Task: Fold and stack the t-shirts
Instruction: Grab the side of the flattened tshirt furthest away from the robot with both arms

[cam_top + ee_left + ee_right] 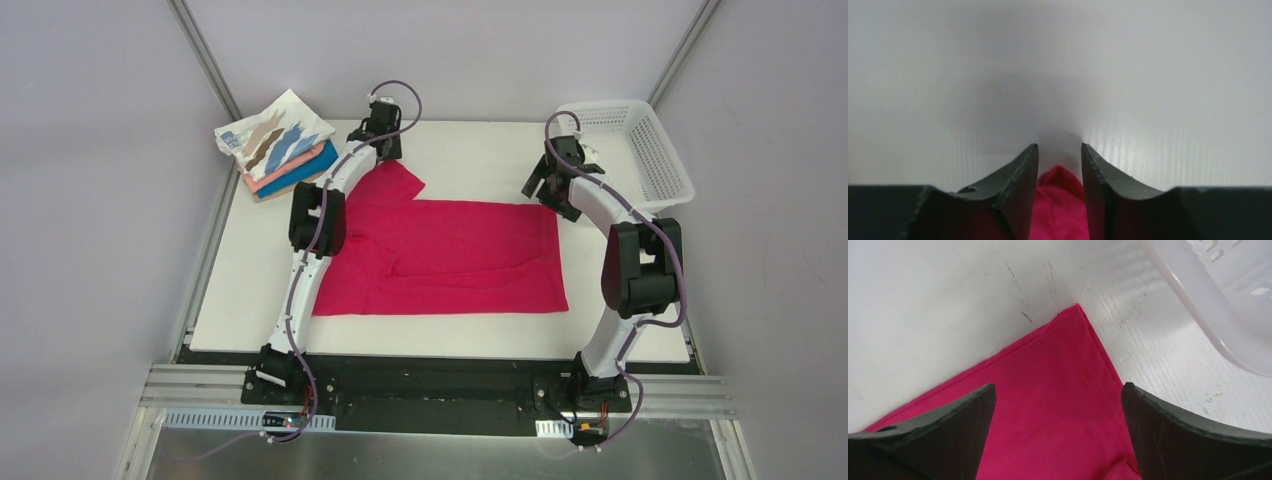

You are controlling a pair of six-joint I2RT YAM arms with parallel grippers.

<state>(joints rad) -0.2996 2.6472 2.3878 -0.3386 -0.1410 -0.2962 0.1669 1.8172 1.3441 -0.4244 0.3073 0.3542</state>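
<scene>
Lying flat on the table (250, 290), the crimson t-shirt (440, 255) looks soft and limp, best pinched at corners; the left gripper (1059, 147) straddles its sleeve, grip unclear, while the right gripper (1058, 385) gapes above a hem corner.

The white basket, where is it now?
Overhead view: the basket sits at the far right corner of the table, just beyond the right hand, apart from the pink shirt.

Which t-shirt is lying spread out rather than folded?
The crimson-pink t-shirt, flat across the middle of the table. The others sit folded in a stack at the far-left corner, the white streaked t-shirt on top.
</scene>
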